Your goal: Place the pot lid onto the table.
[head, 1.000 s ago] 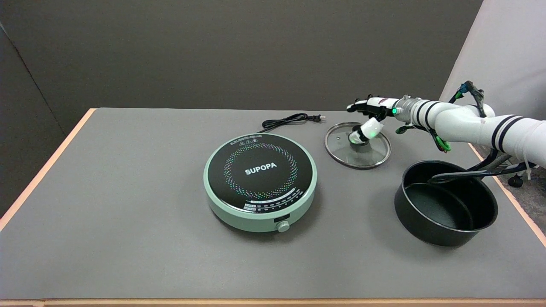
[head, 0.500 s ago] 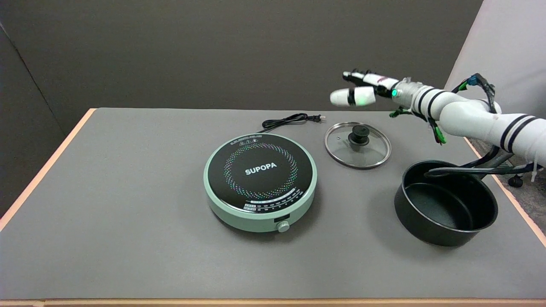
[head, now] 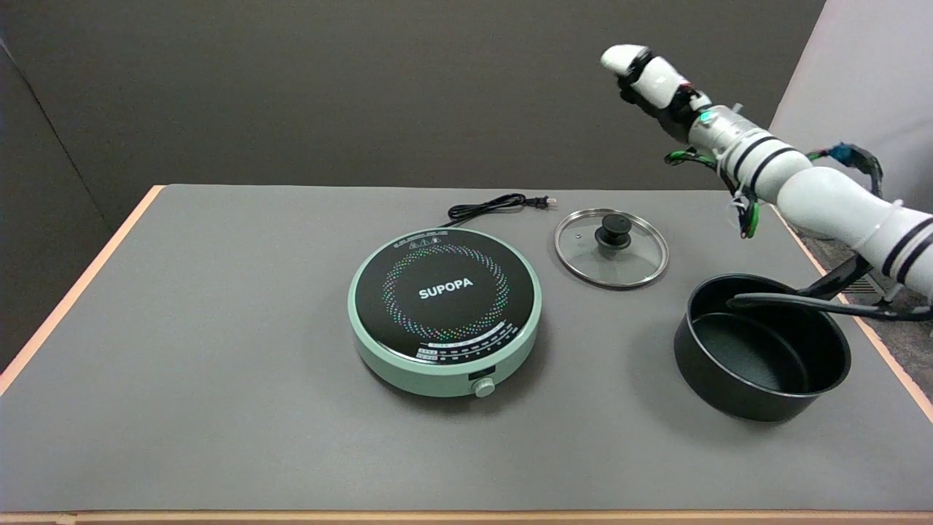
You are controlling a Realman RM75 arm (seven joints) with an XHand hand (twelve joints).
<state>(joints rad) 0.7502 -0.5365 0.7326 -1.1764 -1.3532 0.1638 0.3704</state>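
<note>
While the right hand (head: 649,76) is up in the air, high above the table (head: 219,364), it holds nothing. It points up and away, so you cannot tell if its fingers are spread or curled. The pot lid (head: 611,247) lies flat on the table with its black knob up, between the green cooker (head: 444,310) and the black pot (head: 762,346). The pot's handle runs back and to the right, under the robot's arm.

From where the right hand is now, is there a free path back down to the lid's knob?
Probably yes. The right hand hangs high in the air holding nothing, and the pot lid lies flat on the table, knob up, apart from the pot and cooker.
</note>
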